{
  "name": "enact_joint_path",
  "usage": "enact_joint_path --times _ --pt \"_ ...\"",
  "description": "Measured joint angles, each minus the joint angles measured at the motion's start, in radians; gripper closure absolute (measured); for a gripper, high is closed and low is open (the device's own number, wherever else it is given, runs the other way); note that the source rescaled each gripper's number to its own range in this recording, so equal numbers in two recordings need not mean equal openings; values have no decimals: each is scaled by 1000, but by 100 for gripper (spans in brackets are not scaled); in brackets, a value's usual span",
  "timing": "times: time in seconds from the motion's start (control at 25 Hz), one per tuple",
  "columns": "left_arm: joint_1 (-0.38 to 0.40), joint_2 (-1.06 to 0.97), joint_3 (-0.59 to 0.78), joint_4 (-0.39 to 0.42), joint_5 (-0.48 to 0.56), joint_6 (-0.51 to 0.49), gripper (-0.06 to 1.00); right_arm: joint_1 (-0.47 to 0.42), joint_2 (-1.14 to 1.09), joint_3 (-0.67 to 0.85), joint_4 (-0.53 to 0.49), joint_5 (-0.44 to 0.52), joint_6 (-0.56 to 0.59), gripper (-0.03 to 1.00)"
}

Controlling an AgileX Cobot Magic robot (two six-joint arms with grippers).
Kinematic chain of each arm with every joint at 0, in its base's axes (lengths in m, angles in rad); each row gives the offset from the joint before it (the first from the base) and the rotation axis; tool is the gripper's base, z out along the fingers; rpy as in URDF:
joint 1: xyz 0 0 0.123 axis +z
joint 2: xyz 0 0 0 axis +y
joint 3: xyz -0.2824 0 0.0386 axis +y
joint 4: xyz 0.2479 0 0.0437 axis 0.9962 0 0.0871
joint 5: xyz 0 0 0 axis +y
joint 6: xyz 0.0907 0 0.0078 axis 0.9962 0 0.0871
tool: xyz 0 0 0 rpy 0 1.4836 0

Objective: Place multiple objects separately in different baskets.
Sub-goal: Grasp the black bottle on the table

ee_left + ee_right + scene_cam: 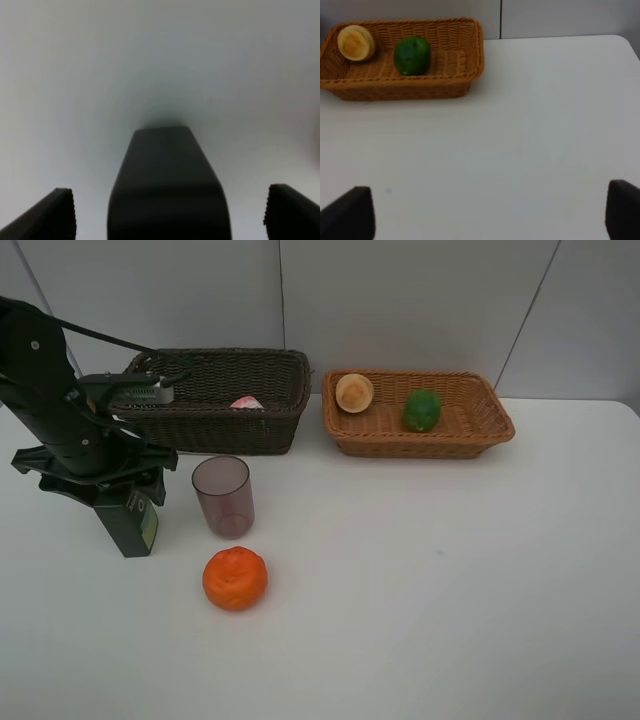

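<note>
Dark green box stands upright at the near left of the table (450, 590), left of the mauve cup (222, 495), between the spread, untouching fingers of my left gripper (170, 189); my right gripper (491, 190) hangs spread and empty.

The left arm (60, 410) angles steeply downward, left tool (170, 210) spread wide; the right tool (490, 212) hovers, fingers wide apart.

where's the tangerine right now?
Exterior high view: the tangerine sits on the table, left of centre, just in front of the mauve cup.
</note>
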Motion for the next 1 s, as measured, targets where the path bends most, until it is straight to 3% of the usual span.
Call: enact_joint_path --times 0.08,0.24,1.0 --pt "0 0 0 0 -1 0 6 0 0 0 0 0 0 -3" --pt "0 0 0 1 -1 0 50 0 0 0 0 0 0 -3" --pt "0 0 0 1 5 1 49 0 0 0 0 0 0 -3"
